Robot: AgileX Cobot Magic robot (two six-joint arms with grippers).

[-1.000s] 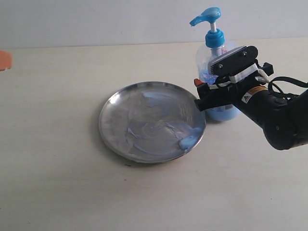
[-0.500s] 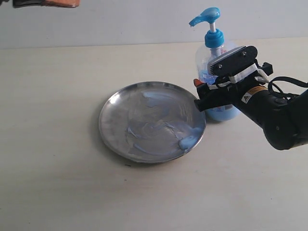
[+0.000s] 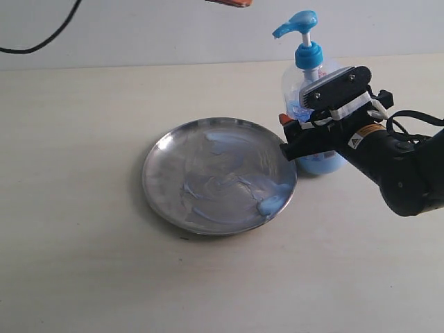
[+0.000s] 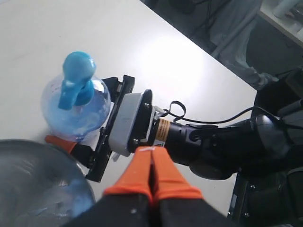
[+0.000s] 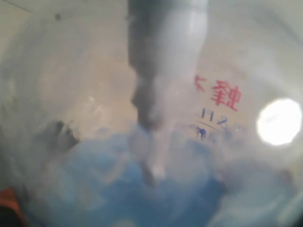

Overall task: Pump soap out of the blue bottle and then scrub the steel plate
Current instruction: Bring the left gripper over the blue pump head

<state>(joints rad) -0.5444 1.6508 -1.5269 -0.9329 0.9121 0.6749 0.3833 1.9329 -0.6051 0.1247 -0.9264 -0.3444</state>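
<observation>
The blue bottle [image 3: 312,90] stands upright just right of the steel plate [image 3: 173,149], its pump head [image 3: 297,24] up. My right gripper [image 3: 305,139] is shut on the bottle's body, one orange fingertip [image 3: 285,119] showing beside it. Light blue soap [image 3: 272,203] lies as a blob at the plate's right rim, with pale smears across the middle. My left gripper [image 4: 152,156] is shut with nothing in it, high above the scene; only a sliver of the left gripper [image 3: 230,2] shows at the exterior view's top edge. The right wrist view is filled by the blurred blue bottle [image 5: 151,142].
The pale table [image 3: 83,263] spreads round the plate. A black cable [image 3: 41,38] hangs at the top left. From above, the right arm [image 4: 208,142] lies beside the bottle [image 4: 75,101].
The left gripper's orange tips have slid rightward along the top edge of the exterior view, and a black cable has come into sight. Right arm, bottle and plate have stayed still.
</observation>
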